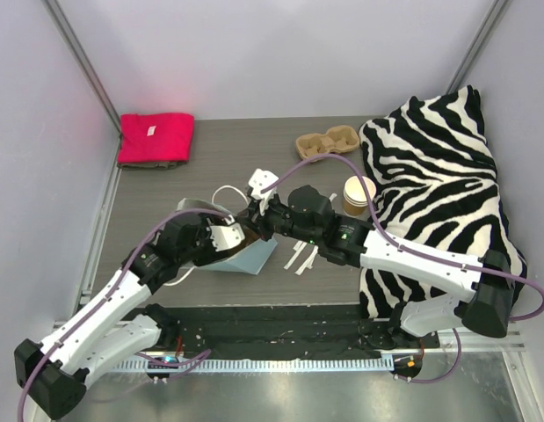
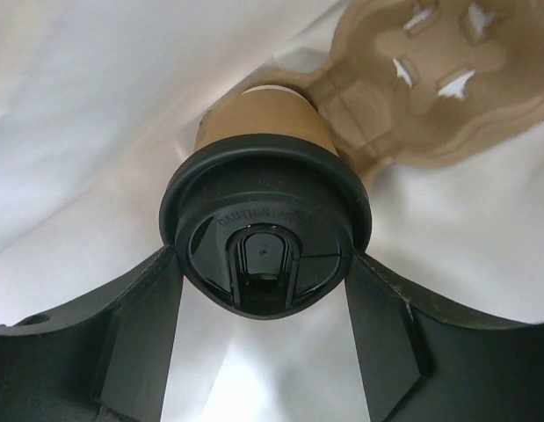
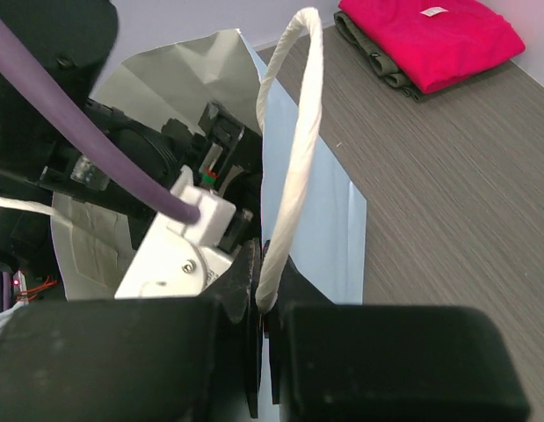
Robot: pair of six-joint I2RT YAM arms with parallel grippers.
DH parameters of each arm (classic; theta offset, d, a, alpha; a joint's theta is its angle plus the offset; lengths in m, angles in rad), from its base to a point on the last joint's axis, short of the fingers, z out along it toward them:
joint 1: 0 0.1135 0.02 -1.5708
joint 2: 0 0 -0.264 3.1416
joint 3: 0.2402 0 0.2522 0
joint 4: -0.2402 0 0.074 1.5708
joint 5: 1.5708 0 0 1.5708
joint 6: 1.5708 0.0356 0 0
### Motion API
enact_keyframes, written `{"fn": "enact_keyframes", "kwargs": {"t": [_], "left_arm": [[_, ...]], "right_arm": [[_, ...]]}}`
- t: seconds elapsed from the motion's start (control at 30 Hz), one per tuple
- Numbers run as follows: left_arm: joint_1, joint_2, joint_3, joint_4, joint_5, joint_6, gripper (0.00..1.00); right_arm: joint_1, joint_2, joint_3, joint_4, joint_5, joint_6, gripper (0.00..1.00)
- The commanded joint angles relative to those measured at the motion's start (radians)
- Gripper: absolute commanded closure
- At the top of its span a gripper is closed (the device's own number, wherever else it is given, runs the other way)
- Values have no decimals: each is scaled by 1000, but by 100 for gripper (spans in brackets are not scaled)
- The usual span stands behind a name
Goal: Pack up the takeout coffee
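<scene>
The takeout coffee, a tan paper cup with a black lid, lies inside the light blue paper bag, lid toward the left wrist camera. My left gripper reaches into the bag, one finger pressed against each side of the lid's rim. The cup's base rests against a brown pulp carrier inside the bag. My right gripper is shut on the bag's rim at the foot of its white rope handle, holding the mouth open. In the top view both grippers meet at the bag's mouth.
A second pulp carrier and another tan cup stand at the back right. A zebra-striped cloth covers the right side. A folded red cloth lies at the back left. White paper strips lie by the bag.
</scene>
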State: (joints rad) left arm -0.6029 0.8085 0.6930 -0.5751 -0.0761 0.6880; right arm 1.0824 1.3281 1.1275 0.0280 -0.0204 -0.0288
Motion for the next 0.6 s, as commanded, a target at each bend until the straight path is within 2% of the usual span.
{"fn": "enact_keyframes", "kwargs": {"t": [0.0, 0.17, 0.3, 0.4, 0.57], "left_arm": [[-5, 50, -30, 67, -5, 25, 60], [-5, 15, 52, -11, 22, -25, 60], [-6, -28, 111, -84, 19, -33, 59], [-6, -45, 102, -88, -2, -15, 60], [-8, -52, 94, -66, -22, -22, 60]], "right_arm": [[13, -35, 6, 82, -110, -14, 99], [11, -43, -1, 87, -108, -88, 99], [11, -63, -55, 151, -101, -242, 99], [11, -73, -84, 188, -110, -344, 99], [13, -81, -89, 205, -131, -416, 99]]}}
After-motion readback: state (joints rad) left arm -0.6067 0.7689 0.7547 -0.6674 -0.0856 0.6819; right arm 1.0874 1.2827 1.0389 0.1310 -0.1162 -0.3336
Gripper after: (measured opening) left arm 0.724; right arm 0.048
